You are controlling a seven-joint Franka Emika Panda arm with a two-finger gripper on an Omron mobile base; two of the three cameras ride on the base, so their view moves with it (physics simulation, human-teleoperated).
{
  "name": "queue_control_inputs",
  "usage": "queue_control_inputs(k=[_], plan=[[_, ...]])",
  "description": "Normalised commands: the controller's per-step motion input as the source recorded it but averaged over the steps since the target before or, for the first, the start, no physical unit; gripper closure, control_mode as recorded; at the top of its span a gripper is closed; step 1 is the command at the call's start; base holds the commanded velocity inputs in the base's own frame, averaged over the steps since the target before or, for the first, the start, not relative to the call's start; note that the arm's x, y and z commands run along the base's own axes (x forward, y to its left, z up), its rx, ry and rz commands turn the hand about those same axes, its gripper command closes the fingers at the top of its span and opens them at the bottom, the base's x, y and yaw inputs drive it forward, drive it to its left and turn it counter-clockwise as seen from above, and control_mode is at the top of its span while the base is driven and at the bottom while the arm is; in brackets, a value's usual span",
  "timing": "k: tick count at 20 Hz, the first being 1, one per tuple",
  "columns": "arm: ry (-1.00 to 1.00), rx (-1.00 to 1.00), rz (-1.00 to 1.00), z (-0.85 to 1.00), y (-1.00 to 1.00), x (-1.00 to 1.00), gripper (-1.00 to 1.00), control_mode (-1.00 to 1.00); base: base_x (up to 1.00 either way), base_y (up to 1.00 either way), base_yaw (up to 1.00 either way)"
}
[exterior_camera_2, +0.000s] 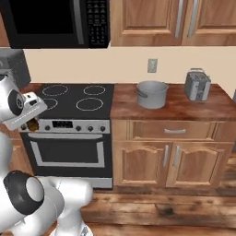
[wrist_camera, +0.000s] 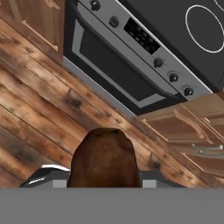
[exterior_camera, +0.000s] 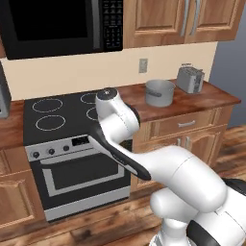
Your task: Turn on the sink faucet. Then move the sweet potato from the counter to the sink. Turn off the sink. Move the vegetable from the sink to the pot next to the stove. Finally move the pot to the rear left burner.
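Observation:
My gripper point(wrist_camera: 105, 177) is shut on the brown sweet potato point(wrist_camera: 104, 157), which bulges up between the fingers over the wooden floor in front of the oven. From the right base view the gripper point(exterior_camera_2: 31, 122) hangs at the far left, level with the stove's control panel, with a bit of the sweet potato point(exterior_camera_2: 32, 125) showing under the hand. The grey pot point(exterior_camera: 160, 92) point(exterior_camera_2: 151, 94) stands upright on the wooden counter just right of the stove. On the black cooktop the rear left burner point(exterior_camera: 47, 104) point(exterior_camera_2: 55, 90) is bare.
A toaster point(exterior_camera: 190, 79) point(exterior_camera_2: 197, 85) sits on the counter right of the pot. The microwave point(exterior_camera: 57, 24) hangs over the stove. The oven door point(wrist_camera: 118, 65) and its knobs face the hand. Cabinet fronts line the wooden floor point(wrist_camera: 39, 109).

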Motion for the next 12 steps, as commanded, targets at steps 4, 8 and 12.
queue_control_inputs(k=[4, 8, 12], plan=[[0.00, 0.00, 0.00, 0.00, 0.00, 0.00, 1.00, 1.00, 0.33, -0.27, -0.21], [0.00, 0.00, 0.00, 0.00, 0.00, 0.00, 1.00, 1.00, 0.54, -0.23, -0.03], [0.00, 0.00, 0.00, 0.00, 0.00, 0.00, 1.00, 1.00, 0.68, -0.30, 0.00]])
